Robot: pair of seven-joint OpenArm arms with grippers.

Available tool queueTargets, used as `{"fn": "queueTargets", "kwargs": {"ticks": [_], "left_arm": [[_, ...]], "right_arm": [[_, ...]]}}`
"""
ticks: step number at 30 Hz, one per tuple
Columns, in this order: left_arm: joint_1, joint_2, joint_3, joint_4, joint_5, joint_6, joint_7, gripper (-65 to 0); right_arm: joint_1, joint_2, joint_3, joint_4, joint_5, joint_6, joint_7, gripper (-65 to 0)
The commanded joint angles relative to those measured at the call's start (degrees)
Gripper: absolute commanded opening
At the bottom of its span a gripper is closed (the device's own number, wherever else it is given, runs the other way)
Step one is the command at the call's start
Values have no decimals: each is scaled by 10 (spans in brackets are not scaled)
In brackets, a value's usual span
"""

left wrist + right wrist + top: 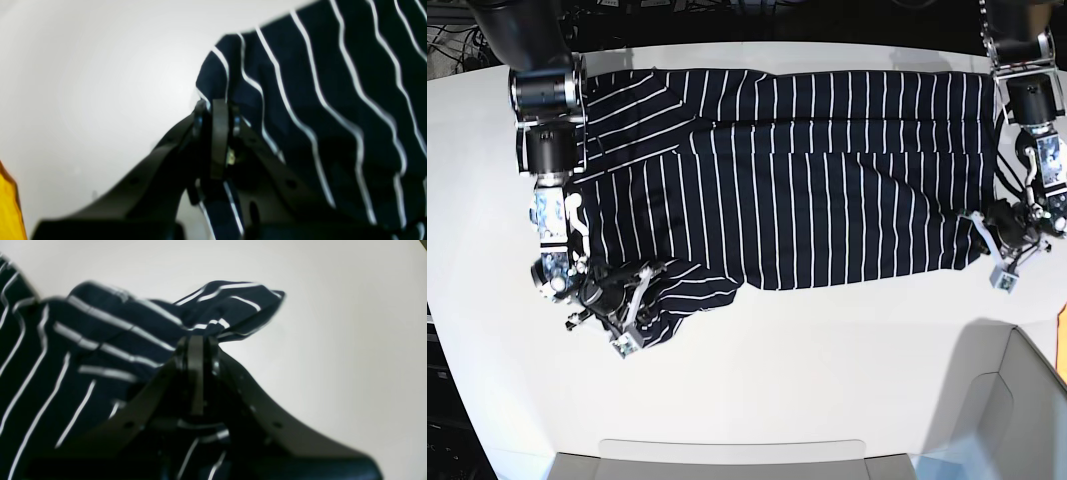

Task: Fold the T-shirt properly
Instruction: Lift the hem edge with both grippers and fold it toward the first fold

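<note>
Navy striped T-shirt (807, 170) lies spread across the white table (827, 380). Left gripper (218, 111) is clamped on one edge, right gripper (196, 346) on a bunched sleeve corner. Judgement: lift both evenly, keep the fabric taut, and lay the fold without dragging.

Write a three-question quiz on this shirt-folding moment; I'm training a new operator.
1. True or false: both pincers are shut on the T-shirt.
2. What pattern does the shirt have?
3. In the base view, the left pincer is at the shirt's: A) right edge, B) middle, C) top left corner.

Key:
1. True; the right pincer grips bunched fabric too.
2. Thin white stripes on dark navy.
3. A.
</note>
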Motion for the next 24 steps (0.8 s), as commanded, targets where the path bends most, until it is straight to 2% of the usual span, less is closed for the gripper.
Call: {"fn": "queueTargets", "kwargs": {"ticks": [1,4,7,13,18,24], "left_arm": [[-9,-17,-6,11,-5,3,-9,-650],[5,-18,-13,11,-5,3,-9,-650],[28,-18,-50,28,-5,3,-9,-650],[87,-17,-67,96,-5,3,-9,-650],[103,-16,-70,104,-5,3,-9,-650],[132,-15,-121,126,-5,3,-9,-650]], "right_arm": [[12,4,12,30,8,1,7,-650],[-11,3,51,75,6,3,-19,-650],[-30,3,83,111,5,5,-38,-650],[-74,17,99,175,8,6,-60,-650],[-112,17,126,236,8,6,-77,-650],[-145,17,160,295,8,6,-111,-650]]}}
